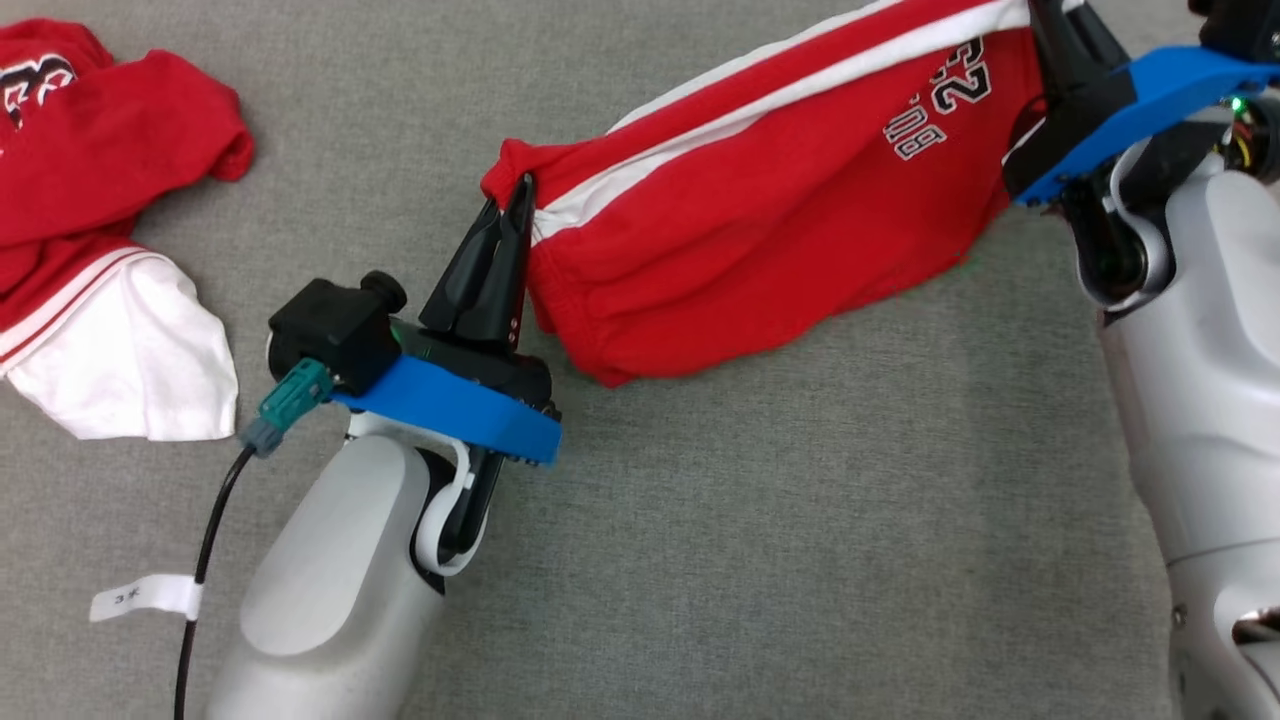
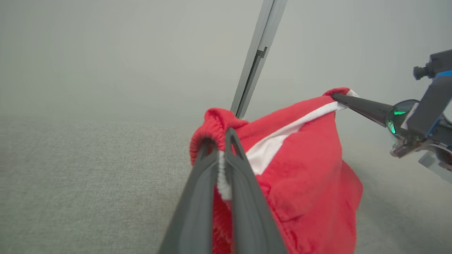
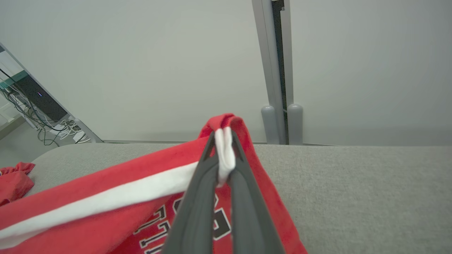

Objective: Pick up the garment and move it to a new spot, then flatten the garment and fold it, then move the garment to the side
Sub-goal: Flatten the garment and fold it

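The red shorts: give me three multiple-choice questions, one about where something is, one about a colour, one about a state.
1. In the head view, where does the other garment lie?
A. upper left
B. lower right
C. under the shorts

2. What colour is the stripe on the red shorts?
A. black
B. white
C. blue

3. How are the shorts held?
A. by one gripper only
B. lying loose
C. pinched at both ends

Answers:
1 A, it sits at the left edge.
2 B, a white band runs along them.
3 C, the left gripper and right gripper each clamp an end.
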Controlling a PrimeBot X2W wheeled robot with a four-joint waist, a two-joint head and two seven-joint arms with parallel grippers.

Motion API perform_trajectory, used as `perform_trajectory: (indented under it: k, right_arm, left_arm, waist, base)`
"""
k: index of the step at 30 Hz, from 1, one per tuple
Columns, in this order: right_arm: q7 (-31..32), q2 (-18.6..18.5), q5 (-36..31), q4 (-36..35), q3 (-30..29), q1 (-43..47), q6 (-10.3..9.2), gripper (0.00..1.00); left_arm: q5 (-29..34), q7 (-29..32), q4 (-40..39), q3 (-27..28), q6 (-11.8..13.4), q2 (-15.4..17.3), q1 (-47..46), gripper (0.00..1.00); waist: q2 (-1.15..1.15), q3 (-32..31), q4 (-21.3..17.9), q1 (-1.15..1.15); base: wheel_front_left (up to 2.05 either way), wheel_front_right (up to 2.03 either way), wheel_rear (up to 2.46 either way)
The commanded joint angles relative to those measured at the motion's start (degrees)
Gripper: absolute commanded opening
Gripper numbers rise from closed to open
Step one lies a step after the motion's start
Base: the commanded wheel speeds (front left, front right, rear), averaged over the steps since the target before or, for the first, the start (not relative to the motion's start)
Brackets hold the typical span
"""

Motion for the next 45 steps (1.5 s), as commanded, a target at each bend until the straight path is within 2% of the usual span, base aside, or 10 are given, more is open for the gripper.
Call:
perform_trajectory:
  k: [1,6,12,13,14,15,16,24,31,45]
  right_arm:
    - [-0.8,-0.4,-1.3,2.9,-0.3,-3.6,0.03,0.0]
    - [-1.6,-0.5,-4.0,10.9,-1.0,-10.1,0.03,0.0]
    - [-3.2,0.4,-6.3,18.8,-1.2,-14.6,0.03,0.0]
    - [-3.4,0.4,-6.6,19.9,-1.1,-15.1,0.03,0.15]
    - [-3.4,0.5,-6.8,21.1,-1.1,-15.5,0.03,0.83]
    - [-3.8,0.6,-6.9,21.9,-1.0,-15.8,0.03,1.0]
    - [-4.2,0.7,-6.8,22.7,-0.9,-16.0,0.03,1.0]
    - [-7.5,-1.9,-7.8,26.0,3.4,-13.0,0.03,1.0]
    - [-7.4,-5.2,-7.0,28.2,5.8,-10.3,0.03,1.0]
    - [-5.4,-8.9,-4.5,31.1,6.7,-6.1,0.03,1.0]
  left_arm:
    - [0.2,-0.2,1.5,-0.1,-0.5,-0.7,-2.5,0.0]
    - [-1.0,-0.2,4.8,-1.9,-0.5,-2.1,-6.9,0.0]
    - [-2.0,-0.3,7.9,-3.3,-0.5,-3.0,-10.0,0.0]
    - [-2.3,-0.3,8.5,-3.4,-0.5,-3.1,-10.2,0.0]
    - [-2.4,-0.3,8.9,-3.5,-0.5,-3.1,-10.5,0.28]
    - [-2.3,-0.3,9.2,-3.4,-0.5,-3.2,-10.7,0.95]
    - [-2.1,-0.3,9.8,-3.3,-0.5,-3.2,-10.5,1.0]
    - [1.9,-0.2,7.9,-2.5,-0.4,-2.7,-5.5,1.0]
    - [4.5,-0.2,3.7,0.3,-0.4,-2.1,1.1,1.0]
    - [11.8,-0.2,-7.2,16.2,2.1,-2.6,12.1,1.0]
  waist:
    - [0.0,2.5,2.3,-0.01]
    - [0.0,5.0,4.1,-0.01]
    - [0.0,6.3,4.4,-0.01]
    - [0.0,6.4,4.3,-0.01]
    - [0.0,6.3,4.2,-0.01]
    - [0.0,6.2,4.1,-0.01]
    - [0.0,6.1,4.0,-0.01]
    - [0.0,3.0,3.7,-0.01]
    - [0.0,0.7,4.3,-0.01]
    - [0.0,-1.2,7.1,-0.01]
  base:
    - [0.0,0.0,0.0]
    - [0.0,0.0,0.0]
    - [0.0,0.0,0.0]
    - [0.0,0.0,0.0]
    - [0.0,0.0,0.0]
    - [0.0,0.0,0.0]
    - [0.0,0.0,0.0]
    - [0.0,0.0,0.0]
    - [0.0,0.0,0.0]
    - [0.0,0.0,0.0]
